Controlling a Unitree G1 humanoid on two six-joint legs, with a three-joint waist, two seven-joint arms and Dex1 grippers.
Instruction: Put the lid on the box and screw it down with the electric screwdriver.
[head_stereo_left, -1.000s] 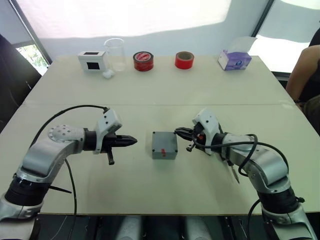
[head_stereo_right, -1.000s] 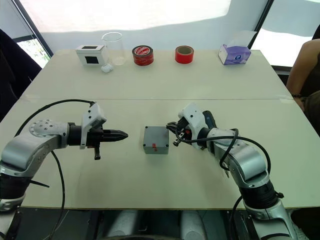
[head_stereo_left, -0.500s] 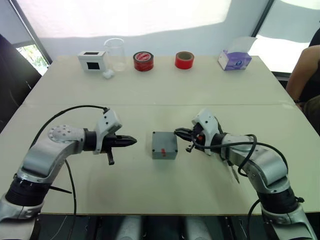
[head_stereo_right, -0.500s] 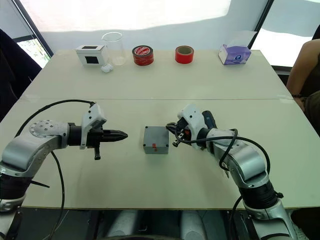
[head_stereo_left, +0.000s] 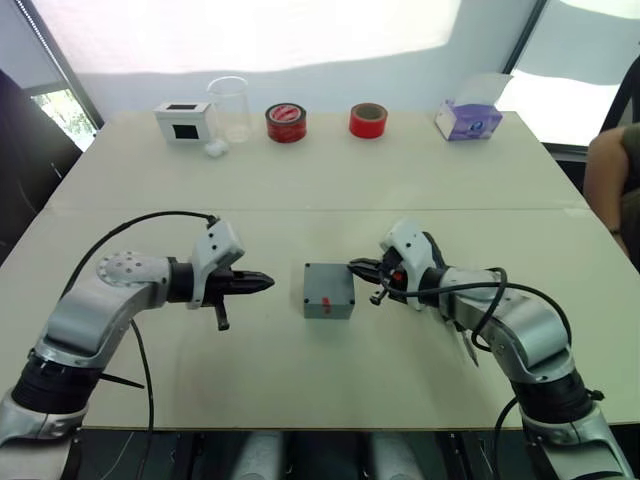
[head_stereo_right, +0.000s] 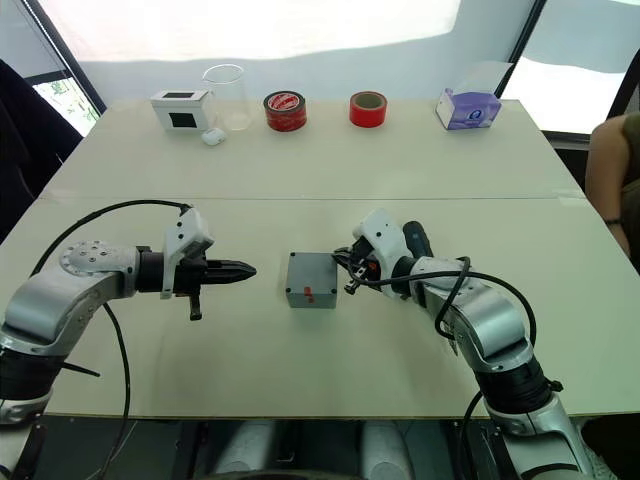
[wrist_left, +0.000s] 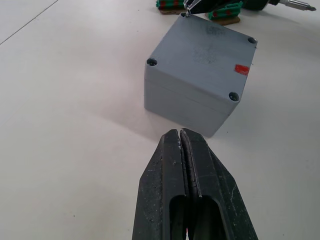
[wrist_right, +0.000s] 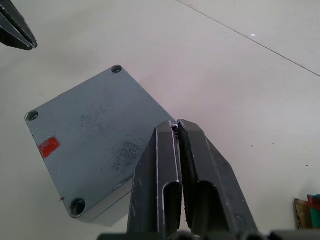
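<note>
Both jaws are closed, the left empty and the right holding a small screw, flanking the rigid, probably weighty box (head_stereo_left: 329, 290), best gripped across its flat side walls.

No readable text, brand or number is seen anywhere. The only sign on the lid (wrist_left: 205, 60) of the box (head_stereo_left: 329, 291) is a small red mark (wrist_left: 241, 69) near the middle of one edge, with no lettering. White print on the red tape roll (head_stereo_left: 286, 122) and a pattern on the purple tissue box (head_stereo_left: 468, 120) are noted, too small to be read.
</note>
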